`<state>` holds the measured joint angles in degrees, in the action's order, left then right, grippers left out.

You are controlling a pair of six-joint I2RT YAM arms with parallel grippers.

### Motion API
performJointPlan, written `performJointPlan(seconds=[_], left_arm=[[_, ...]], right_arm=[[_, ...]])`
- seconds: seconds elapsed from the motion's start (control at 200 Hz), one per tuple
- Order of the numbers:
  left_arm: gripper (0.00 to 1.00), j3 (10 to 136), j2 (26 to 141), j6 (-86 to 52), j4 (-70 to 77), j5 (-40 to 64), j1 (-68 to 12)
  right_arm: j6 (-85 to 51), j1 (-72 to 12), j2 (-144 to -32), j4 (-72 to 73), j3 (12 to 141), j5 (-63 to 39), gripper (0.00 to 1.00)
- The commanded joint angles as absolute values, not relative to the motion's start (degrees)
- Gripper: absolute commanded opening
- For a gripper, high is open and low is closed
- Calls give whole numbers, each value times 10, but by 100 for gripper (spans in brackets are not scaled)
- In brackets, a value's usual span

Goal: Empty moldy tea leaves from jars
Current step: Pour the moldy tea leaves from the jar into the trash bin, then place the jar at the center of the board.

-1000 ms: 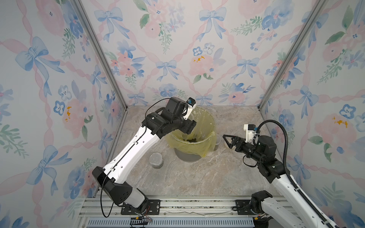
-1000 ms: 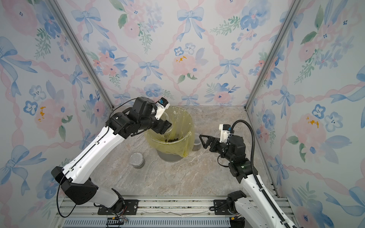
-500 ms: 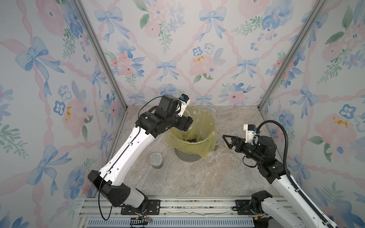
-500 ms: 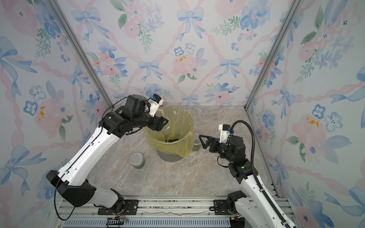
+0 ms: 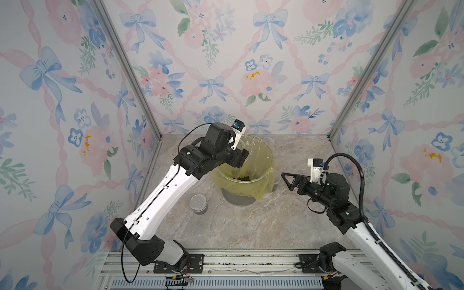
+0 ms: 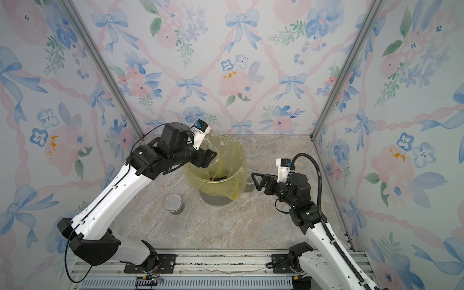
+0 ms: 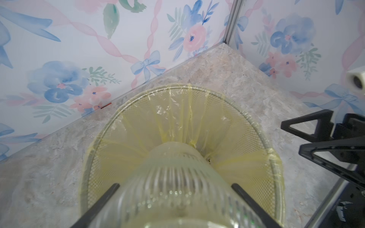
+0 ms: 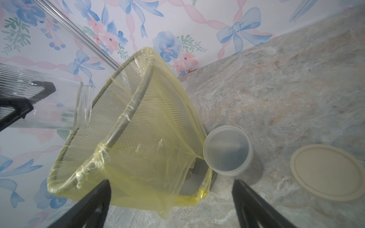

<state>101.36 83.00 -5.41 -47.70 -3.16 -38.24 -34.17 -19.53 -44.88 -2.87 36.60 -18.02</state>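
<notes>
My left gripper [image 7: 175, 185] is shut on a clear ribbed jar [image 7: 173, 177], tipped with its mouth over the bin; the right wrist view shows this jar [image 8: 49, 102] with no leaves inside. Moldy tea leaves [image 5: 242, 178] [image 6: 219, 177] lie as a dark clump at the bottom of the yellow-lined bin [image 5: 270, 155] [image 6: 242, 153]. A second jar [image 5: 198, 204] [image 6: 173, 203] stands on the table left of the bin. A third jar [image 8: 228, 151] [image 6: 248, 183] stands against the bin's right side. My right gripper [image 5: 286, 182] [image 8: 171, 183] hangs open just right of it, holding nothing.
A flat tan round lid [image 8: 327, 171] lies on the marble table beyond the third jar. The bin is a mesh basket [image 7: 254, 120] with a yellow bag draped over its rim [image 8: 126, 118]. Floral walls close in the back and both sides.
The left arm swung a little to the left with the ribbed jar, then came partly back, keeping it over the bin. The right arm has not moved.
</notes>
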Motion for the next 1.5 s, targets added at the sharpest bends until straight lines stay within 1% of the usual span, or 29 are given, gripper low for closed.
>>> performJointPlan(seconds=[0.0,0.105,0.23,0.38,0.615,0.785,0.935,1.13,1.285,1.39,1.495], left_arm=[[0,1034,813,-23,-442,-108,-411],[0,1028,806,-44,-433,-44,-399],[0,1009,790,-31,-410,-68,-400],[0,918,733,-9,-295,-42,-400],[0,846,687,7,-191,-32,-400],[0,751,633,24,-39,-17,-400],[0,660,595,37,113,12,-399],[0,599,582,45,248,27,-400],[0,572,587,58,328,43,-400],[0,551,595,65,394,56,-400],[0,535,605,66,451,67,-402]], right_arm=[[-326,-204,-444,-42,375,-165,97],[-323,-205,-442,-49,381,-161,97],[-320,-205,-440,-62,396,-159,96],[-327,-208,-425,-67,413,-160,97],[-354,-210,-421,-36,445,-218,97],[-408,-210,-434,-23,487,-248,96],[-490,-210,-460,40,510,-287,97],[-608,-210,-508,129,540,-318,96],[-696,-215,-538,166,558,-318,97],[-727,-233,-552,192,564,-305,97],[-767,-258,-575,249,566,-296,97]])
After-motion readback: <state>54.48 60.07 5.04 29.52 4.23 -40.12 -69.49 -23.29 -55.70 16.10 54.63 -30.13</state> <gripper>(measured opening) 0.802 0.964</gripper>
